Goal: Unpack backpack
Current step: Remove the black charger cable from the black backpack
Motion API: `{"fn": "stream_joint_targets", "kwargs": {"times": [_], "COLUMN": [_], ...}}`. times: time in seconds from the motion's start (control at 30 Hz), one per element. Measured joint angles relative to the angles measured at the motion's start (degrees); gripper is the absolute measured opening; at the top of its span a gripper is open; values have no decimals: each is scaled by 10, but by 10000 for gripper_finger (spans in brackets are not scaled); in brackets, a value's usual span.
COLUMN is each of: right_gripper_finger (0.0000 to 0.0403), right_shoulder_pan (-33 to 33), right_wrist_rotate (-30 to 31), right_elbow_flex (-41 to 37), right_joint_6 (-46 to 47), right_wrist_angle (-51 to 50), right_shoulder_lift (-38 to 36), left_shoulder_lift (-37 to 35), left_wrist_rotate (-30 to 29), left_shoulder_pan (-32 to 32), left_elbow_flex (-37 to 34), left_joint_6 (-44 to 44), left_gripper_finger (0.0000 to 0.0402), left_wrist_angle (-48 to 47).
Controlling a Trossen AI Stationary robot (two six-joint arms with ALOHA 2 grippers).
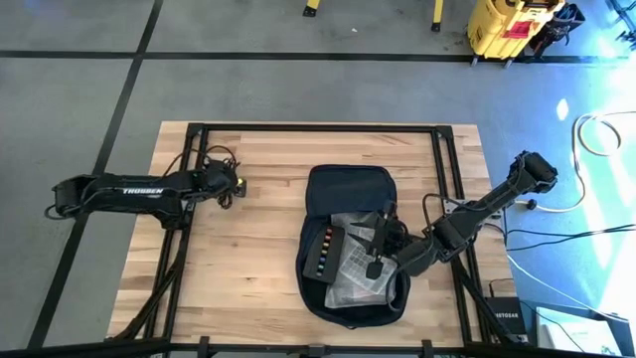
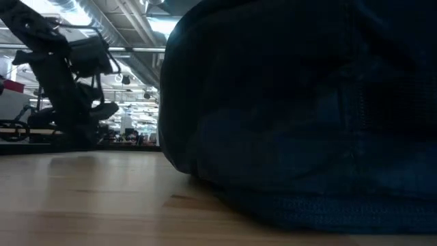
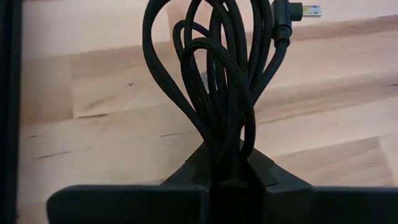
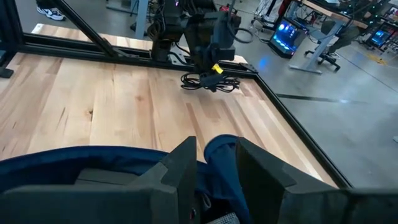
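Over the backpack (image 1: pixel 348 189), my right gripper (image 4: pixel 214 171) hung still, with nothing between its fingers.

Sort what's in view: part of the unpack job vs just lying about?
Job:
- backpack, open on the table
- clear plastic bag and flat black case with coloured dots inside it
- black coiled cable, held by the left gripper
- right gripper, empty, over the backpack

Lying about:
- yellow bin on the floor
- white cable on the floor
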Motion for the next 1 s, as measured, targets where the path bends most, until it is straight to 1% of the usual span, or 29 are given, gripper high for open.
{"fn": "stream_joint_targets", "kwargs": {"times": [0.13,0.4,0.57,1.0], "right_gripper_finger": [94,94,94,94], "right_shoulder_pan": [0,0,0,0], "right_wrist_rotate": [0,0,-1,-2], "right_elbow_flex": [0,0,0,0], "right_joint_6": [-1,-1,-1,-1], "right_wrist_angle": [0,1,1,2], "right_shoulder_lift": [3,6,6,6], "left_shoulder_lift": [0,-1,-1,0], "left_wrist_rotate": [6,17,21,27], "left_shoulder_pan": [0,4,4,4], "left_elbow_flex": [-17,-43,-45,-46], "left_joint_6": [0,-11,-11,-12], "left_gripper_finger": [17,18,27,34], "left_wrist_angle": [33,55,56,61]}}
